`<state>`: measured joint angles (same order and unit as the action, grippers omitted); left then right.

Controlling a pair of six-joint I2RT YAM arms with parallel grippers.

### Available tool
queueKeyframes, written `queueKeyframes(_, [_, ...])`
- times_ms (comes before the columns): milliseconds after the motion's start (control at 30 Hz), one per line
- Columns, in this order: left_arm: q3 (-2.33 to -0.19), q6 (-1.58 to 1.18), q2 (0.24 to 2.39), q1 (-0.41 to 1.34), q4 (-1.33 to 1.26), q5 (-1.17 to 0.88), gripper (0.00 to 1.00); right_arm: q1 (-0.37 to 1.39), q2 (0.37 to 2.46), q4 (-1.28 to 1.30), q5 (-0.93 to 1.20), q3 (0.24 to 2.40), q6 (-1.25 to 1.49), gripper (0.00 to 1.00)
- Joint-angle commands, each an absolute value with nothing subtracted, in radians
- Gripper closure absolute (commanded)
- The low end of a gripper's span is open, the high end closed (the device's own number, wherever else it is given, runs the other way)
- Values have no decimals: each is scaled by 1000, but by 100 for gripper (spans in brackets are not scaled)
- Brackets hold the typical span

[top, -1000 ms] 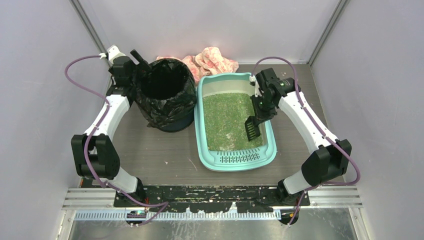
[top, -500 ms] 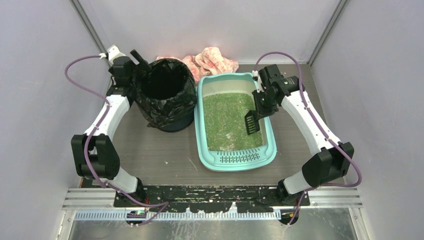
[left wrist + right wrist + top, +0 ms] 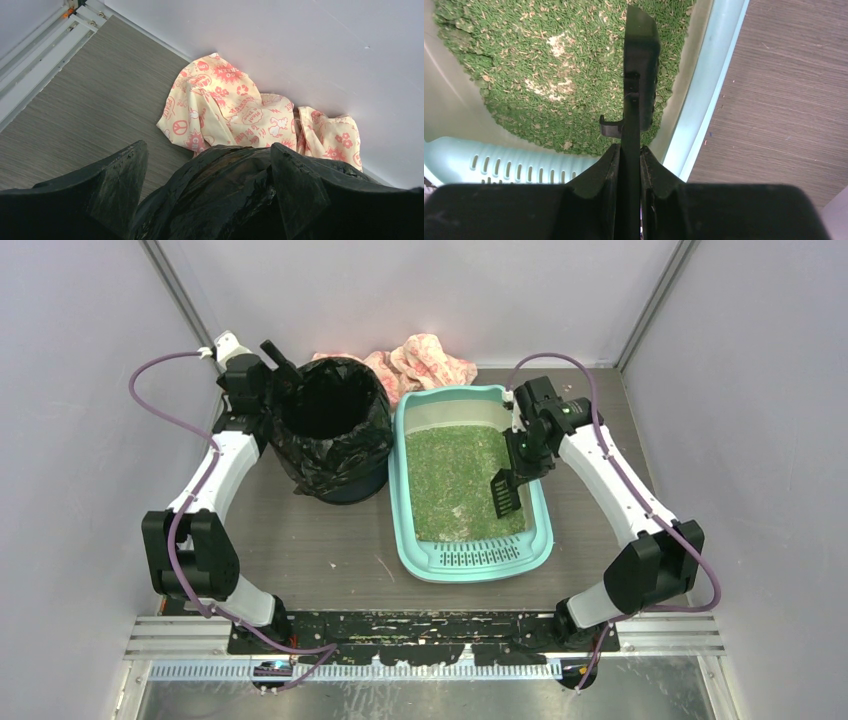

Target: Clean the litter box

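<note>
The mint-teal litter box (image 3: 475, 562) lies in the middle of the table, slotted lip toward me, with green litter (image 3: 450, 475) inside. My right gripper (image 3: 520, 468) is shut on the handle of a black slotted scoop (image 3: 504, 492) and holds it over the litter by the box's right wall. In the right wrist view, the scoop (image 3: 641, 65) stands edge-on between the shut fingers (image 3: 610, 165), above litter (image 3: 524, 75) with pale patches, and the box rim (image 3: 704, 100) lies to its right. My left gripper (image 3: 272, 368) is open at the bin's far left rim, its fingers (image 3: 120, 175) apart with black bag between them.
A round bin lined with a black bag (image 3: 330, 415) stands left of the litter box. A crumpled pink-patterned cloth (image 3: 425, 360) lies against the back wall and also shows in the left wrist view (image 3: 225, 107). Grey walls close in on the left, back and right.
My right gripper and the scoop shifted slightly back and outward over the box's right side, then returned a little toward me. The left arm has not moved.
</note>
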<state>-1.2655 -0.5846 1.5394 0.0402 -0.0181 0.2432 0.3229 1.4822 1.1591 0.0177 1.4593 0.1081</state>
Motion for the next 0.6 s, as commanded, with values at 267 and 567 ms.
queueKeyframes(267, [-1259,-575,1533,65,34,217,10,318,1517,1084,157,1433,134,99])
queueKeyframes(567, [-1265,-581,1543,66,27,205,10,318,1592,1027,279,1496,177,99])
